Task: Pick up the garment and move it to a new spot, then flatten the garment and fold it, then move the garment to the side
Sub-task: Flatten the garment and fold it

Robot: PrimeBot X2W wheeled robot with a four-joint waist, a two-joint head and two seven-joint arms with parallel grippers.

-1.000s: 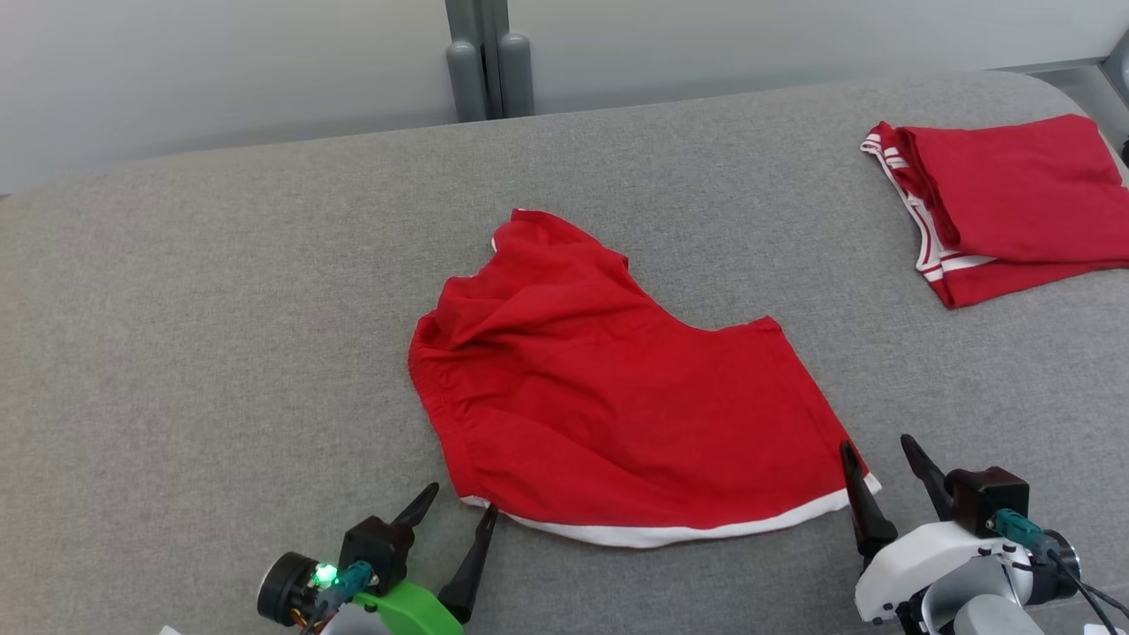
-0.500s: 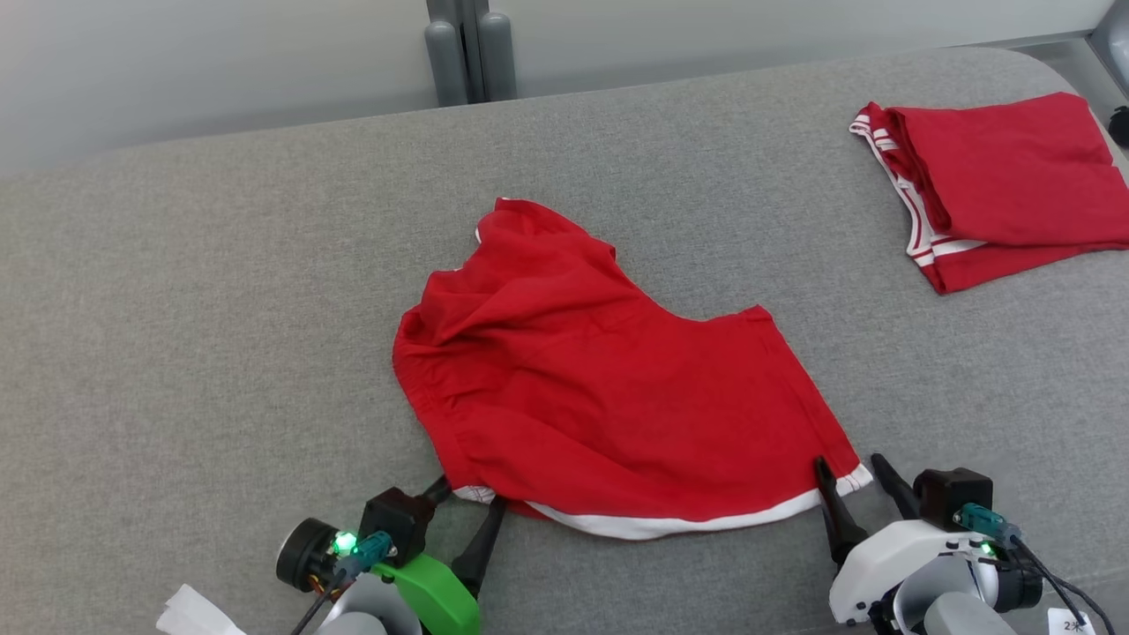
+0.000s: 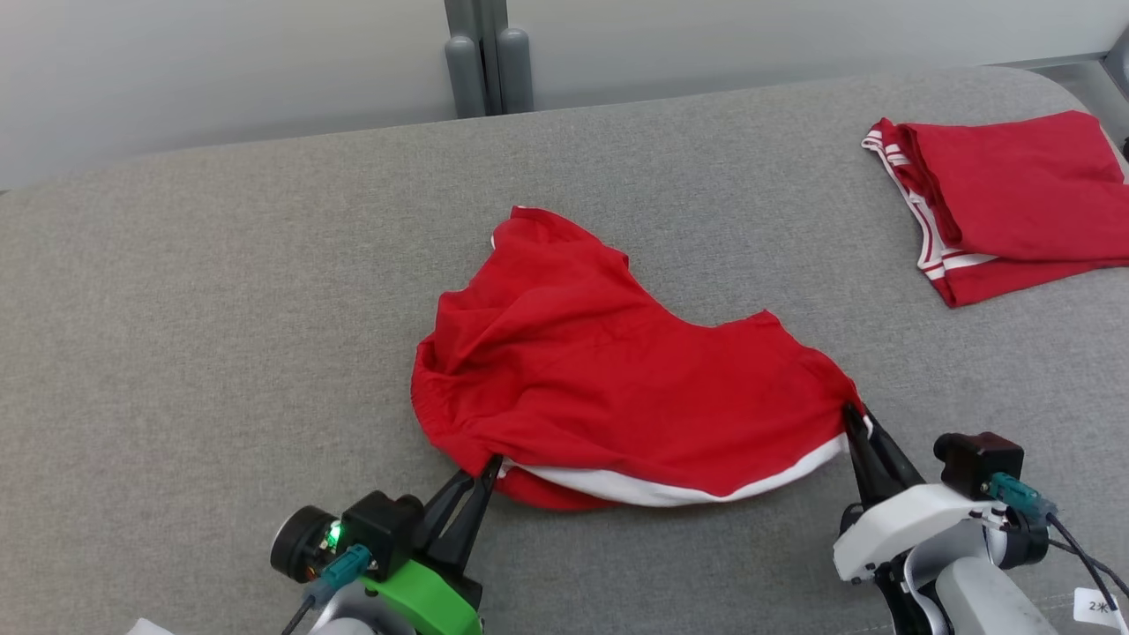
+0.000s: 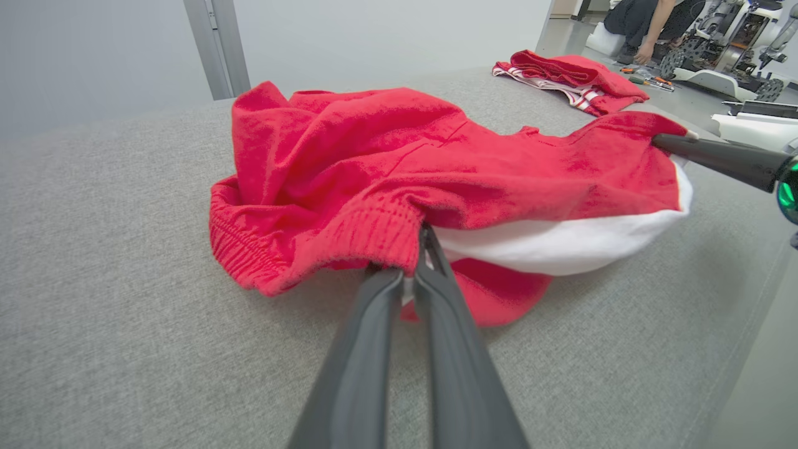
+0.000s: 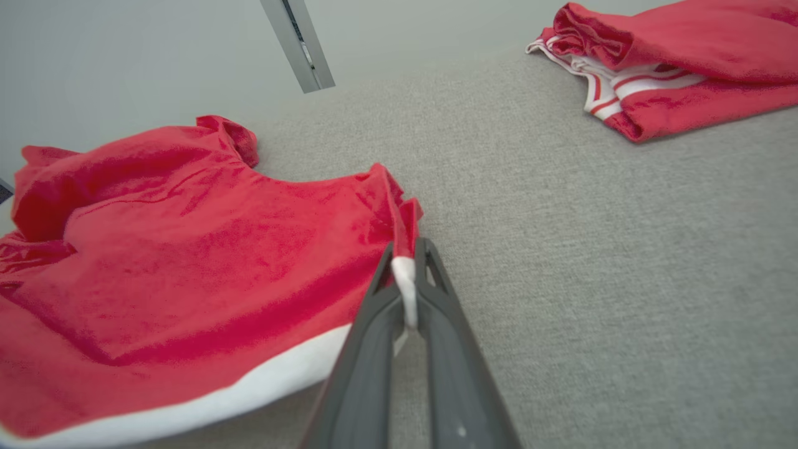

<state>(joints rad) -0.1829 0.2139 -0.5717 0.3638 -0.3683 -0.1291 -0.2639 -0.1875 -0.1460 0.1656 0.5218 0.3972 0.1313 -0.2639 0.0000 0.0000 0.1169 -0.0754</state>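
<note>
Red garment [image 3: 617, 397] lies rumpled mid-frame on grey surface [image 3: 220, 353]. Left tool [image 3: 487, 467] is pinched tight on its lower-left elastic corner, right tool [image 3: 854, 419] on its white-trimmed right corner. Two-corner hold probably so it lifts spread, not bunched. Folded red cloth [image 3: 1014, 194] sits upper right.

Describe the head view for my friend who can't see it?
The left gripper and right gripper each pinch a near corner of a red garment with a white hem on a gray surface. A second garment, also red, lies folded far right.
</note>
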